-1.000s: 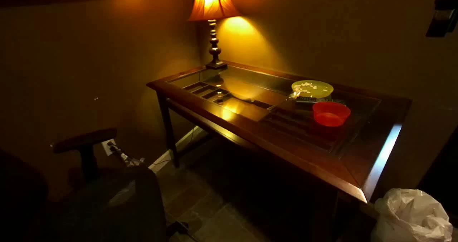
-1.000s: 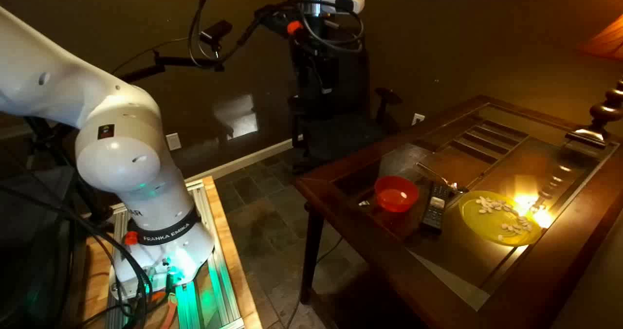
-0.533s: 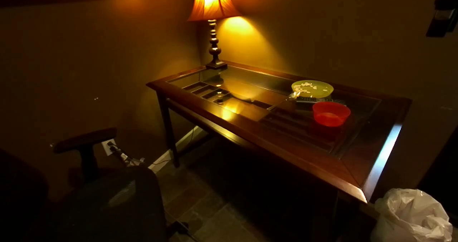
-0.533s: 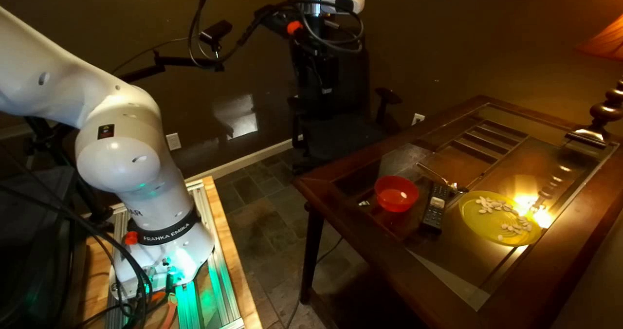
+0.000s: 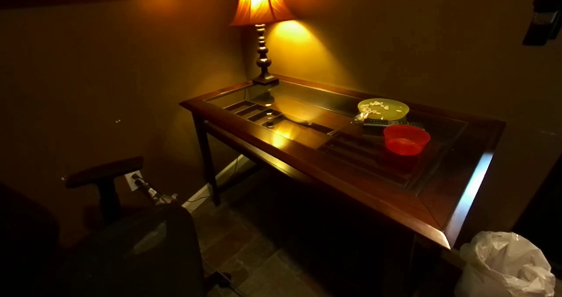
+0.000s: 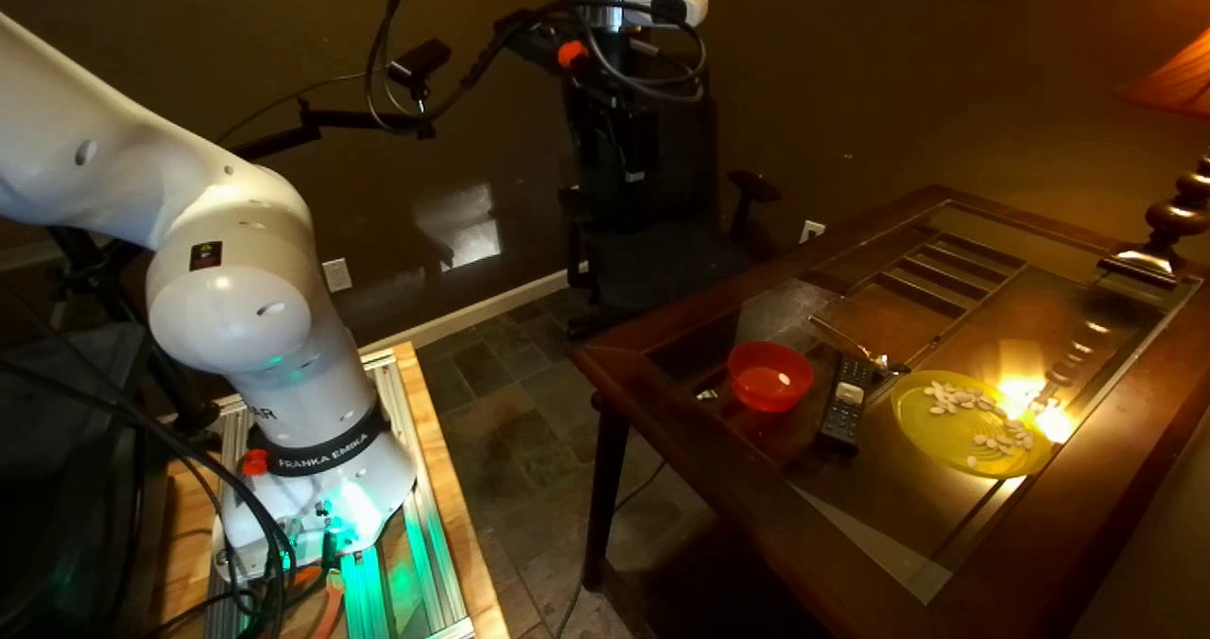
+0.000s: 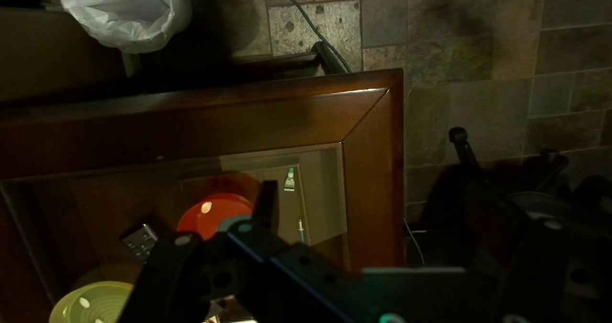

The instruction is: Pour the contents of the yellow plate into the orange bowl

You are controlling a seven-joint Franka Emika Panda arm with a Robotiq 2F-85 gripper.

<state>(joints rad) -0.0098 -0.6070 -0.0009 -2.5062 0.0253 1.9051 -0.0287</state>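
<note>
The yellow plate [image 5: 394,115] lies on the desk with several small pale pieces [image 6: 957,398] on it. In an exterior view its bare rim side [image 6: 912,422] faces the remote. Part of the plate [image 7: 107,298] shows at the lower left of the wrist view. The orange bowl [image 6: 756,395] stands upright nearby with one pale piece in it; it shows too in an exterior view [image 5: 406,144] and, partly covered by a finger, in the wrist view [image 7: 227,209]. My gripper [image 7: 382,203] is open and empty, its fingers wide apart, away from plate and bowl.
A black remote [image 6: 846,403] lies between bowl and plate. A spoon [image 6: 855,344] lies beside them. A lamp [image 5: 263,62] stands at the desk's far corner. A bagged bin [image 5: 505,262] and a dark chair [image 6: 662,261] stand by the desk [image 5: 303,163].
</note>
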